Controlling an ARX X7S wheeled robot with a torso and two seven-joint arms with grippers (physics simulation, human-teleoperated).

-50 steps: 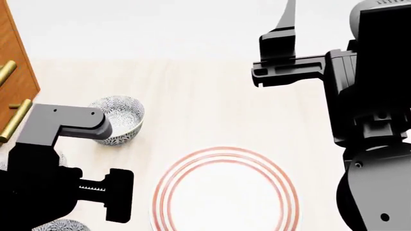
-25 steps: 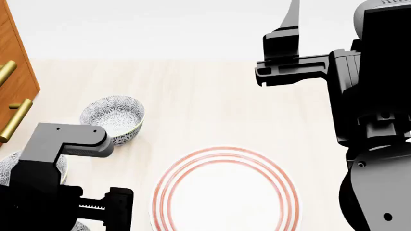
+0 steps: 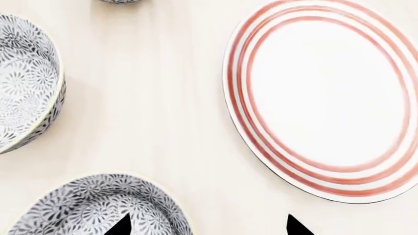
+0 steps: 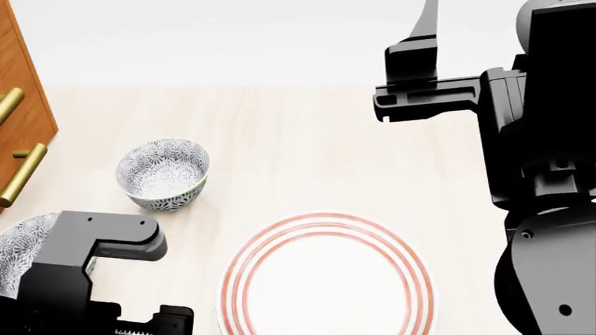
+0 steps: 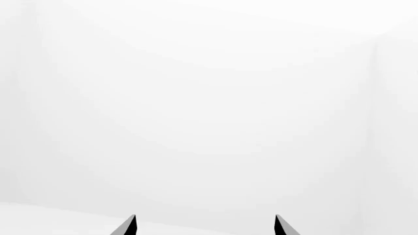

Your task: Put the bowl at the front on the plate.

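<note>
The bowl (image 3: 91, 208) at the front sits on the pale wooden desk (image 3: 163, 98) near the plate (image 3: 326, 93), with a strip of bare desk between them. In the head view it is hidden under the left arm. The left gripper (image 3: 209, 227) hangs over it with its jaws spread wide. In the left wrist view one dark fingertip (image 3: 121, 225) shows over the bowl's patterned inside, and the other shows over the bare desk between bowl and plate. Whether the fingertip touches the bowl, I cannot tell.

A second patterned bowl (image 4: 164, 173) stands upright farther back on the desk, well apart from the plate. A third bowl (image 4: 24, 244) stands by the desk's left side, partly covered by the left arm in the head view. The plate lies flat with nothing on it. A wooden cabinet (image 4: 21, 105) with brass handles stands at the desk's far left.

The right gripper (image 5: 205, 226) is held high above the desk's far side, its jaws spread apart and facing only plain white background.
</note>
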